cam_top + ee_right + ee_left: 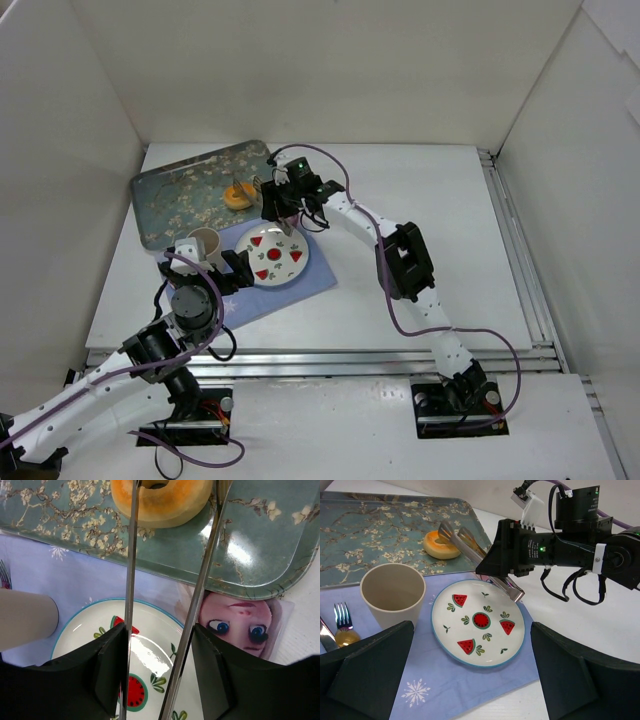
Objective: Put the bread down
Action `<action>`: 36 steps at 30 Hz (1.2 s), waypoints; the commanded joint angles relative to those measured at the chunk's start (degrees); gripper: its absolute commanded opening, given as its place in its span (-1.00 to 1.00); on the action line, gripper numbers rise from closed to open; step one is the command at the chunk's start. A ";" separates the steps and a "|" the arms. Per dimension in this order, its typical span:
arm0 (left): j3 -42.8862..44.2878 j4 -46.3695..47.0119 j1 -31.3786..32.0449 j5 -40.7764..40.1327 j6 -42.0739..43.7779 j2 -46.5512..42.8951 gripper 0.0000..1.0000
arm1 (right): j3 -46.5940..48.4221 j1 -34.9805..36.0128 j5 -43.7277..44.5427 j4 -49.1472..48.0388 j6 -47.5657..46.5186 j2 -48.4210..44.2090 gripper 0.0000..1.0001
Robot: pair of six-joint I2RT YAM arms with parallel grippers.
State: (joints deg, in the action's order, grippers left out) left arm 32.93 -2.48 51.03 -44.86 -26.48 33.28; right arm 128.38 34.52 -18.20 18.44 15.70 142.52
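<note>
Fingers (107, 670) of our right gripper (159, 632) clench metal tongs (131, 580), their tips at the bread (160, 504) dead ahead (left gripper (470, 630), spread, sits farther).

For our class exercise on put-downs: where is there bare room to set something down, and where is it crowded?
Bare: the plate, beside the cup; the table right of the right arm; the tray left of the bread. Crowded: the tray's near corner, where the tongs reach over plate and tray toward the bread.
</note>
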 commanded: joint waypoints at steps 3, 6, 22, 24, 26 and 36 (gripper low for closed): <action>1.17 3.89 -0.22 -0.40 -0.42 0.74 0.99 | -1.37 0.11 -1.93 -5.78 1.34 -2.59 -0.07; 1.17 3.97 -0.22 -0.23 -0.41 0.65 0.99 | -2.95 0.02 -2.28 -6.39 1.96 -3.30 -0.05; 1.17 4.06 -0.22 -0.40 -0.24 0.91 0.99 | -5.50 -0.16 -3.78 -7.98 2.84 -5.32 -0.41; 1.17 4.06 -0.22 -0.40 -0.24 0.91 0.99 | -5.77 -0.33 -3.51 -7.89 2.84 -5.67 -0.44; 1.17 4.06 -0.22 -0.40 -0.24 0.74 0.99 | -5.86 -0.07 -3.42 -7.98 2.84 -5.93 -0.44; 1.26 4.33 -0.22 -0.23 -0.15 1.09 0.99 | -7.44 -0.33 -2.55 -7.98 2.05 -9.19 -0.57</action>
State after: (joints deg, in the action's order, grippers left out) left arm 32.93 -2.24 51.03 -44.86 -26.46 33.39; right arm 120.66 34.46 -20.25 14.06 18.15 141.03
